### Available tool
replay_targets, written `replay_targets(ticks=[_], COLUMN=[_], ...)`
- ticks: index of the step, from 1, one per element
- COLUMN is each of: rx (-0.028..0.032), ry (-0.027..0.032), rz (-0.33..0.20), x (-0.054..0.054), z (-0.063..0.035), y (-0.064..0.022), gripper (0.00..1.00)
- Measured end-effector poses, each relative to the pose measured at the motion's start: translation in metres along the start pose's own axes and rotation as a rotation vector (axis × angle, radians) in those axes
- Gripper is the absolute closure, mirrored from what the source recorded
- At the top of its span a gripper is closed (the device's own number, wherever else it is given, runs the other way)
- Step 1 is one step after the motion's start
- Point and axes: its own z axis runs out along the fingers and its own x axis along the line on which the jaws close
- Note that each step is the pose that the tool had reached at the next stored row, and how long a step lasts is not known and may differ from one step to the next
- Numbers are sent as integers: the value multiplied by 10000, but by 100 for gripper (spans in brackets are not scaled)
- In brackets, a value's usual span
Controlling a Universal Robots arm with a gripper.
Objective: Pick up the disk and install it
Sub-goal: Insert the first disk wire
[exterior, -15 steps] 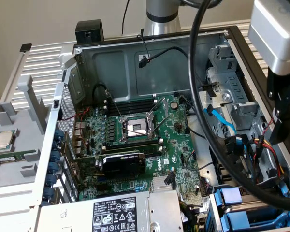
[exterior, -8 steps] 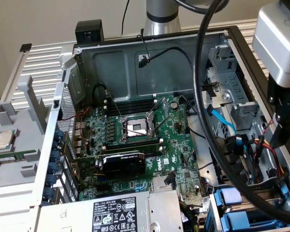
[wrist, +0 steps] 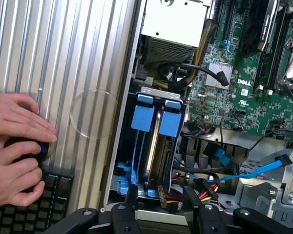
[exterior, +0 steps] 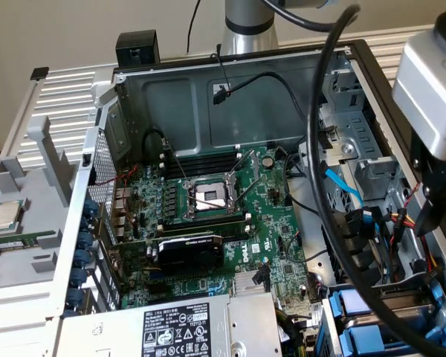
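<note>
A ribbed, light-grey metal bench [wrist: 78,48] carries an open black-and-silver computer case [exterior: 208,97], and I hang above one corner of it. My tool [wrist: 161,195] is released: its two black fingers [wrist: 128,209] stand apart with nothing between them, so I hold nothing.

Just below them is the silver drive cage [wrist: 158,91]. In it stands the disk [wrist: 142,119], a grey metal slab on edge clipped in a blue plastic carrier frame. A second blue carrier [wrist: 170,124] stands just beside it.

By my judgement the disk is either not yet lifted or already slotted home. I cannot tell which, nor whether it is fully seated.

Farther out, the case holds a green motherboard [wrist: 244,63], a silver power-supply box [wrist: 173,19] and loose blue and black cables [wrist: 263,168].

On the bench, well apart from the cage, a person's hands [wrist: 14,119] rest on a black controller [wrist: 39,148] beside a black keyboard [wrist: 24,219].
</note>
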Motion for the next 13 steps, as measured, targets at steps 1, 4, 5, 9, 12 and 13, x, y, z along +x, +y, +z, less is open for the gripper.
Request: replay_targets(ticks=[1,4,5,9,12,13], rx=[-5,-15,-17,-7,9,17], ry=[-16,-69,-88,-174,-273,-328], rz=[-34,-136,-162,-224,-260,-280], x=[4,15,20,51,77,81], z=[13,48,59,79,86,90], y=[-4,-16,-20,-28,-29,-29], gripper=[51,51,51,51,51,51])
